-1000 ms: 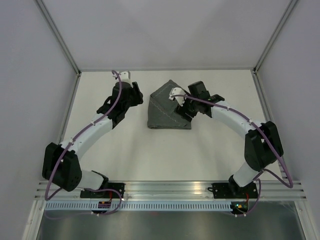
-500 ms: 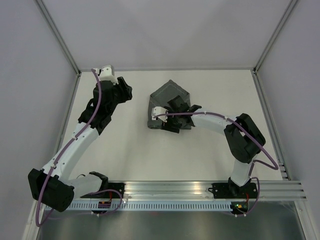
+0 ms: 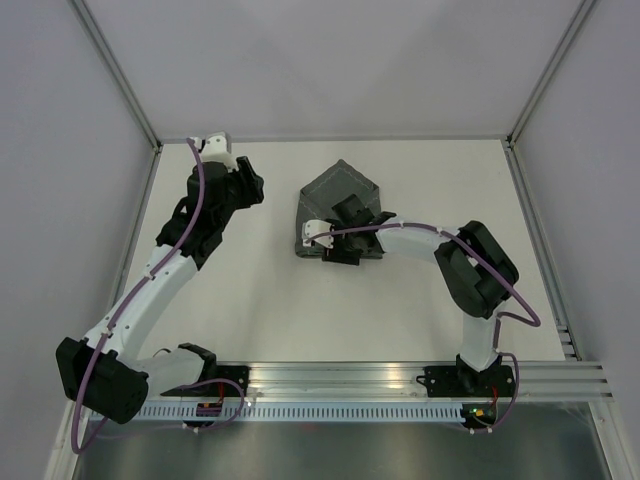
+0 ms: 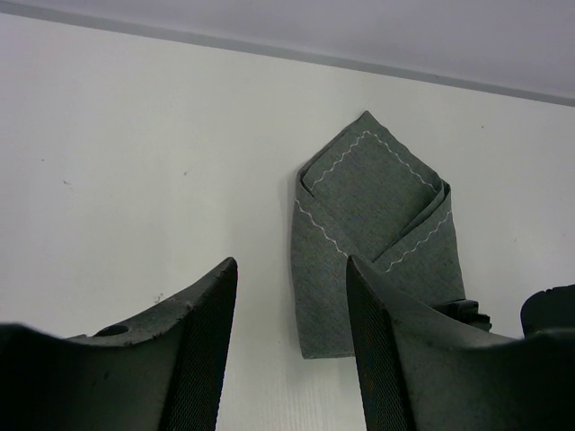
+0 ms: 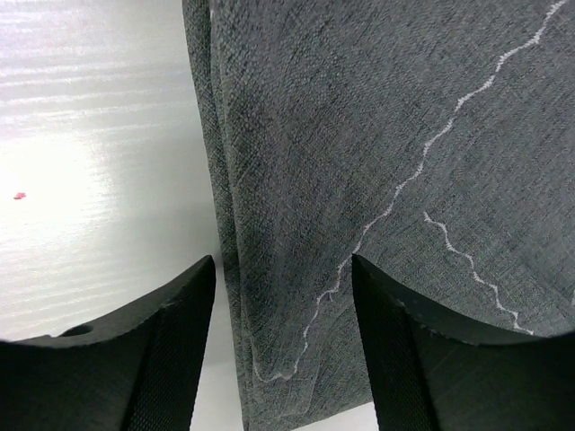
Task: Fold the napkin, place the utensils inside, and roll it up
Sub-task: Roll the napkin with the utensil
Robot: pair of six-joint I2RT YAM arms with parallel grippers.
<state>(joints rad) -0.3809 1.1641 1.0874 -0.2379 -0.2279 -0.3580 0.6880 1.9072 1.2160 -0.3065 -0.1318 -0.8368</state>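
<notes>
Since a second ago, left arm swung off toward the far left corner and right arm folded in, bringing its wrist across over the cloth; over the last half second hardly anything shifted.

Napkin [image 3: 335, 200] lay on the white table [image 3: 250, 290], in the far middle, between the two arms. It was dark grey, folded into a compact packet with a pointed far end and a straight near edge. From the left wrist camera I saw the napkin [image 4: 373, 242] with a diamond-shaped flap on top and side flaps crossing below it, a pale wavy stitched line following each folded hem. Up close in the right wrist view, the napkin [image 5: 404, 162] showed a coarse weave, several stacked layers along its near edge, and the stitch line running diagonally with a second short piece beside it.

Right gripper [image 3: 335, 250] sat over the middle of the packet's near edge. In its own camera the right gripper [image 5: 283, 269] had its jaws spread fairly wide with nothing clamped, one finger over bare table and the other over cloth, straddling the layered edge. I couldn't tell whether the tips touched the fabric.

Left gripper [image 3: 245, 185] hung well apart from the cloth, to its left. In its wrist view the left gripper [image 4: 289, 269] was also parted and empty, looking at the packet from the side.
</notes>
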